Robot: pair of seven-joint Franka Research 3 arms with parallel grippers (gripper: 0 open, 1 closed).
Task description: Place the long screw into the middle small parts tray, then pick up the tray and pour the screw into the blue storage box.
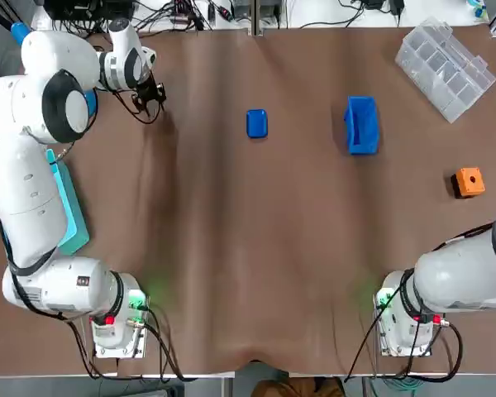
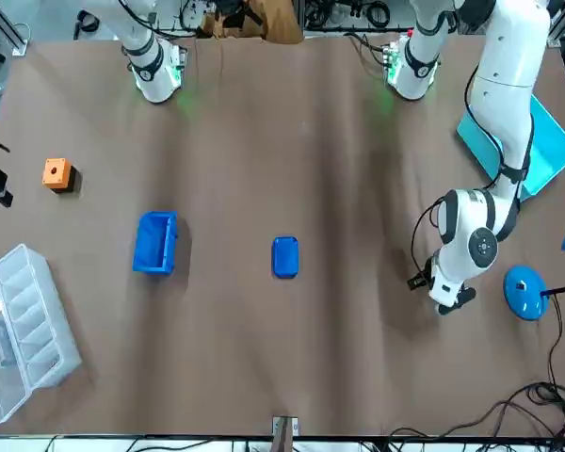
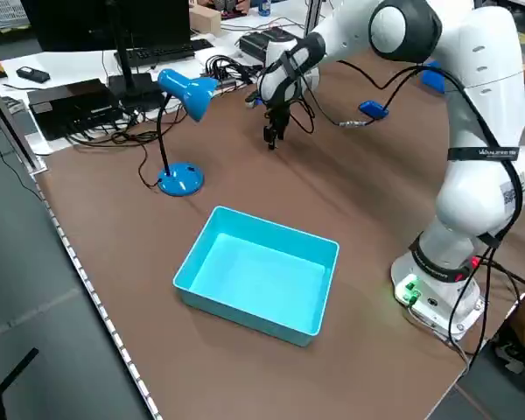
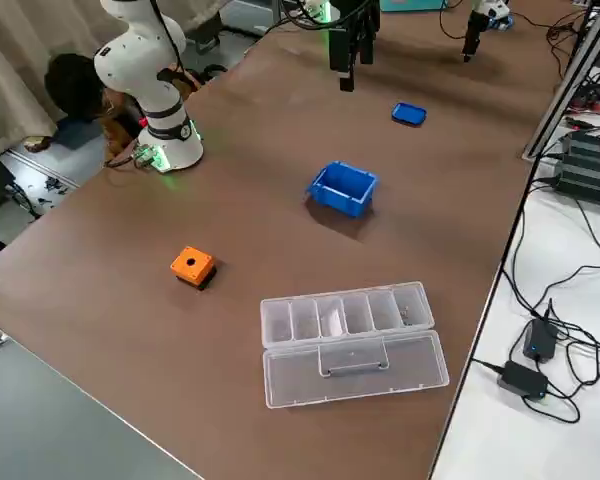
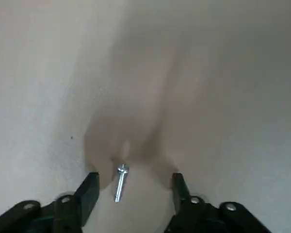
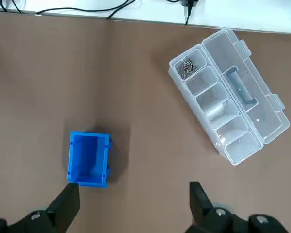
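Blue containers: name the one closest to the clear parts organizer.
The deep blue storage box, on the same side of the table as the clear parts organizer. The flat blue tray lies mid-table, and the light-blue bin sits at the robot's far left.

From left to right lie the screw (image 5: 120, 182), the tray (image 1: 257, 123), the storage box (image 1: 361, 125)

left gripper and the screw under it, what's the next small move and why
Probably lower slightly and close on the long screw. The left wrist view shows the left gripper with its jaws apart and the screw lying between them, nearer one side, not yet gripped. The right gripper hangs idle, high up.
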